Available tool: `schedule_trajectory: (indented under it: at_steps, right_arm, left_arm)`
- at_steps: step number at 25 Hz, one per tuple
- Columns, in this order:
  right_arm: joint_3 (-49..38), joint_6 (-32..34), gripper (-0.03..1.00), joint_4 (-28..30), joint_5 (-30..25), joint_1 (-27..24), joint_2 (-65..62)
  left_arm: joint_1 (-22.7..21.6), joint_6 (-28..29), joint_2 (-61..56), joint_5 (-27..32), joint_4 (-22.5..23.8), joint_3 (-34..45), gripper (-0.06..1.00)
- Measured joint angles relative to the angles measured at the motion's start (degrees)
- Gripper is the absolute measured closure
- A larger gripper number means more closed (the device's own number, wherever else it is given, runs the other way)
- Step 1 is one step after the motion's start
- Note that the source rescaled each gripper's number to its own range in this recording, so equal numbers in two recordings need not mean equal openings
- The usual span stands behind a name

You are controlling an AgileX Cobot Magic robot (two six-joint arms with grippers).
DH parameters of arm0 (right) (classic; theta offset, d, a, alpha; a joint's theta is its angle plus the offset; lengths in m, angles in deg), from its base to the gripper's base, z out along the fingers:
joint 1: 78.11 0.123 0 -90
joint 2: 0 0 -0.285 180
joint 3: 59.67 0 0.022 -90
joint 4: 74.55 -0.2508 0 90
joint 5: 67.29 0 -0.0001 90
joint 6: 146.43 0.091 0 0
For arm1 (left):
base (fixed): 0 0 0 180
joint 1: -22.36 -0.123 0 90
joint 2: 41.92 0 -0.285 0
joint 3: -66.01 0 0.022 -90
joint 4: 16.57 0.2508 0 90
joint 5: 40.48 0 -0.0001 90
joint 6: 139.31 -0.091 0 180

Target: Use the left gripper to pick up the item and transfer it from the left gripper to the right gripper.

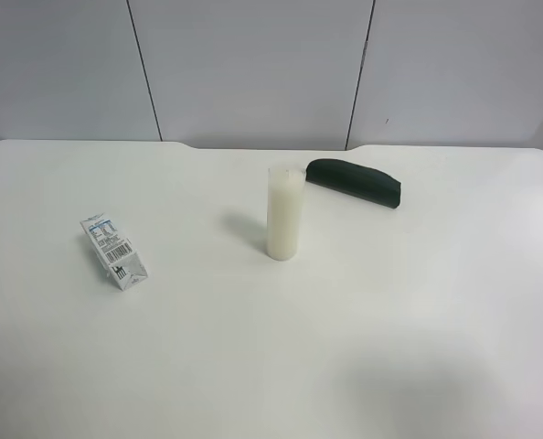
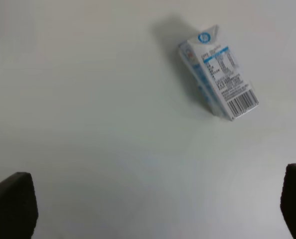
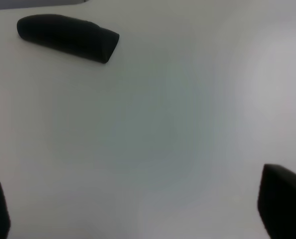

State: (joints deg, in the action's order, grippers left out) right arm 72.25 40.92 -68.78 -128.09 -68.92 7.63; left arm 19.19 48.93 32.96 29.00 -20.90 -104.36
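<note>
Okay, nearest first: the lower half of the exterior high frame is bare white table (image 1: 345, 366), open room edge to edge.

Next back, left of centre, is the milk carton (image 1: 114, 251). It lies flat on its side, alone, touching nothing. Its long axis runs diagonally from upper left to lower right in that frame. The barcode and a block of dark print sit toward the lower-right end, and the blue-banded print panel faces up. The carton has clear table on all sides and is well in from the table's left edge.

In the left wrist view the same carton (image 2: 218, 84) lies ahead of the left gripper (image 2: 153, 209) and off to one side, not between the fingers. The end with the folded flap and round blue logo points away from the camera, and the barcode end is nearer. The claw's two black tips stand wide apart with only table between them.

The right gripper (image 3: 138, 209) is the same, with its tips spread wide and holding nothing.

At mid-frame a tall white cylinder (image 1: 285, 212) stands upright, well apart from the carton.

Just behind it, to the upper right, a dark green case (image 1: 354, 181) lies flat. Its near end is close to the cylinder's top, but I cannot tell whether they touch. In the right wrist view the case (image 3: 66, 36) lies far ahead of the jaws.

Beyond that is the table's far edge, with a shallow notch at its middle. Behind it is a grey panelled wall (image 1: 253, 64).
</note>
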Motion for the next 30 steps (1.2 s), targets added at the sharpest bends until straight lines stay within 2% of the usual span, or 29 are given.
schedule_trajectory:
  at_steps: [10, 13, 20, 30]
  right_arm:
    - [0.0, 0.0, -0.03, -0.53, 0.0, 0.0, 0.0]
    - [0.0, 0.0, -0.03, -1.4, 0.0, 0.0, 0.0]
    - [0.0, 0.0, -0.03, -1.46, 0.0, 0.0, 0.0]
    - [0.0, 0.0, -0.03, -1.46, 0.0, 0.0, 0.0]
  left_arm:
    - [0.38, 2.91, 11.36, -0.13, -4.83, 0.0, -0.05]
    - [3.17, 4.76, 13.67, -0.27, -4.85, 0.0, -0.05]
    - [11.68, 12.69, 18.77, -5.53, -2.99, -0.05, -0.05]
    - [17.9, 19.05, 27.5, -12.17, -2.93, -0.09, -0.05]
